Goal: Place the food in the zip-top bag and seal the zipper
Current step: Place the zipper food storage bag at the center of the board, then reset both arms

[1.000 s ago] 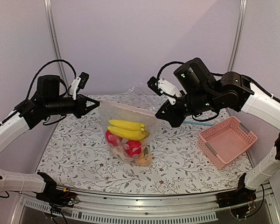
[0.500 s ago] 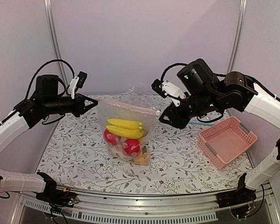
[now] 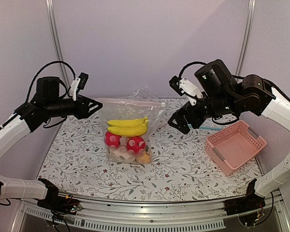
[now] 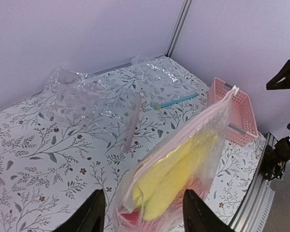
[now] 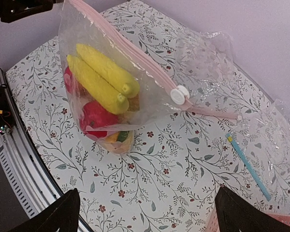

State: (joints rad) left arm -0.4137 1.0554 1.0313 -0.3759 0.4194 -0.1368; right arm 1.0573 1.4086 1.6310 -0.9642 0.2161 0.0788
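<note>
**A:** Bag location?

**B:** The zip-top bag [image 3: 123,113] stands upright mid-table [image 3: 183,164], between the two arms. Inside are yellow bananas [image 3: 128,127] on top, red fruits [image 3: 136,144] under them, and an orange piece [image 3: 144,157] and a white piece [image 3: 118,153] at the bottom.

**A:** Zipper?

**B:** The zipper [image 3: 130,101] is a pink strip along the top edge. Its white slider [image 5: 178,94] sits at the end toward the right arm. Can't tell if it's fully sealed.

**A:** Tools?

**B:** The left gripper [image 3: 97,106] is level with the bag's top left corner, just beside it. In the left wrist view its fingers [image 4: 94,212] are spread, the bag's edge runs between them, and no pinch is visible. The right gripper [image 3: 178,125] is off the bag's right side, apart from it, with its fingers [image 5: 63,212] spread wide around nothing.

**A:** Clutter?

**B:** Crumpled clear plastic [image 4: 72,96] lies behind the bag along the back wall. A teal strip [image 5: 248,166] lies on the cloth between the bag and the pink basket [image 3: 224,131], close under the right gripper. The basket sits at the right edge below the right arm, well apart from the bag.
</note>
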